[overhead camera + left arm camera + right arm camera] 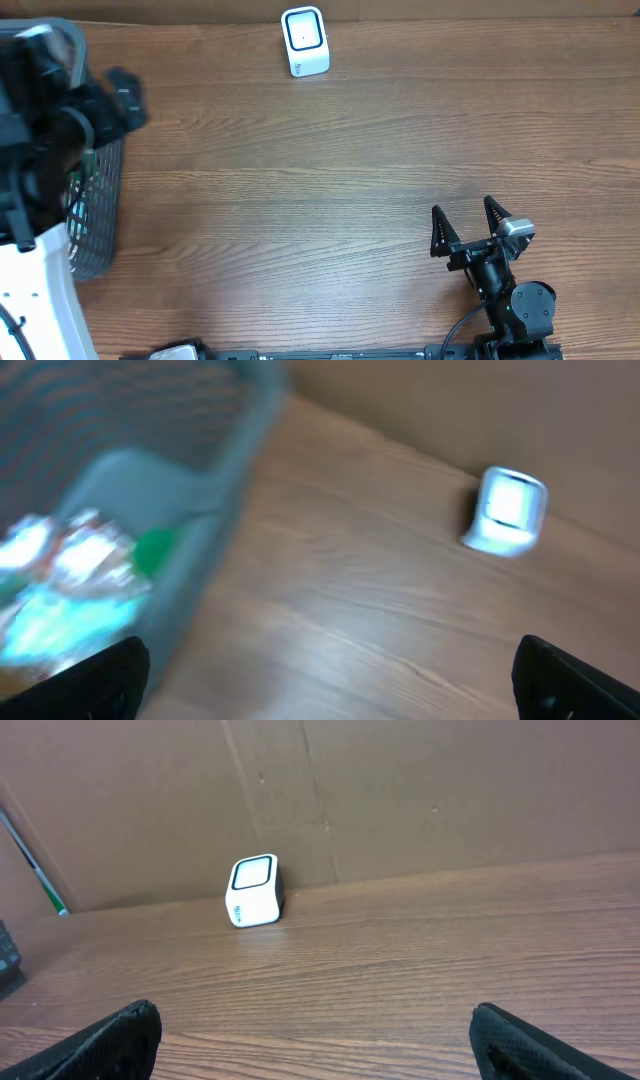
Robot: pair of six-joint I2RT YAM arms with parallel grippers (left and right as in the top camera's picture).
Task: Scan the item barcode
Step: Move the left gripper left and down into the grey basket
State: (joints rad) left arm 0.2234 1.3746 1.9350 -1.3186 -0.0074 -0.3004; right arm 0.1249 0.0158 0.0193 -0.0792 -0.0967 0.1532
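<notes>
The left claw (330, 680) hangs wide and empty at the edge of the basket (230, 460), likely poised to pick from the packets (70, 575) below, left of it. The right claw (315, 1040), also released, faces the scanner (254, 891) well ahead, leaving it unobstructed
</notes>
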